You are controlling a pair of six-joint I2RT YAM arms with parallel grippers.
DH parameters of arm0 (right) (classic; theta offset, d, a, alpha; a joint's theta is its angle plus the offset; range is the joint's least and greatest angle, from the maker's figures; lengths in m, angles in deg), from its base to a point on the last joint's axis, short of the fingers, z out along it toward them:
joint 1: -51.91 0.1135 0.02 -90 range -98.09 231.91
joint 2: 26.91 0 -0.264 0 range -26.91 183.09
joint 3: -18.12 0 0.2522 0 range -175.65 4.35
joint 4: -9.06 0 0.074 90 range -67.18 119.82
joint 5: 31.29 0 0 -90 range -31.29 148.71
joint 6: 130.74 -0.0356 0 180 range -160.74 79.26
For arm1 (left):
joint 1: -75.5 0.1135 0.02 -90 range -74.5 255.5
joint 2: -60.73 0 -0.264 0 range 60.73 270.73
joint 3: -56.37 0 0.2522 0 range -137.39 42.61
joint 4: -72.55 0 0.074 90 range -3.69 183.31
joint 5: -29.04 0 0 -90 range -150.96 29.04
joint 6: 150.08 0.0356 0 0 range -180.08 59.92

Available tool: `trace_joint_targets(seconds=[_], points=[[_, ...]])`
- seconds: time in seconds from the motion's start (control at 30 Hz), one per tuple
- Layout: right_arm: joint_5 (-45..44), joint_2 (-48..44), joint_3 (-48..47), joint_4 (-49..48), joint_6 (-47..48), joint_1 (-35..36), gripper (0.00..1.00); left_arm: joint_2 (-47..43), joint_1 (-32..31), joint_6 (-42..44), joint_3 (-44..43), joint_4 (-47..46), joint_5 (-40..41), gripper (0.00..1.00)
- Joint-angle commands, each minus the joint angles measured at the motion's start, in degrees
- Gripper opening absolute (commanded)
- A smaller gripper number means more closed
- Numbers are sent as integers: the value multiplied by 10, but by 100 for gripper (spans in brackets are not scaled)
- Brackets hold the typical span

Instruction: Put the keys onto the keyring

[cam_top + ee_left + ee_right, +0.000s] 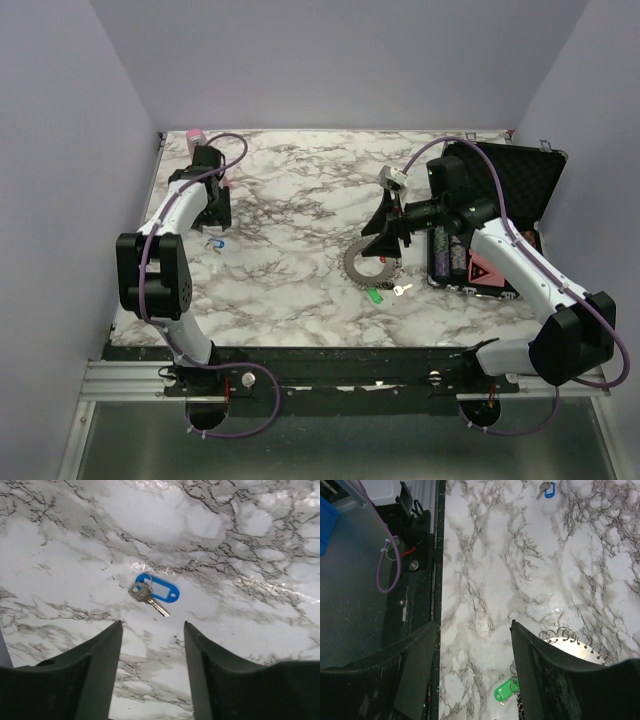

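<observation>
**White Shells, Black Joints**

The left arm point(175, 210) and right arm point(520, 262) are clad in white shells joined by black housings. A purple cable point(148, 275) is routed along each. Matte black, wedge-shaped jaws are carried by the left gripper point(153, 625) and right gripper point(473, 623).

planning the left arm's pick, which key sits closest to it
The blue-tagged key, lying alone just ahead of the left gripper; the green-tagged key lies far off beside the toothed ring.

Bright, even overhead light leaves soft glare on the glossy marble tabletop point(150, 525).
</observation>
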Motion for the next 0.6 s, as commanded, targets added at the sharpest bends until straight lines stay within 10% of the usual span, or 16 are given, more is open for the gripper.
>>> trace_joint_targets(seconds=[0.0,0.57], points=[[21,-10,-10,13,8,-2,70,-22,31,-89,22,-12,-73,64],[32,-15,-7,14,8,-2,70,126,63,-215,-83,147,-81,69]])
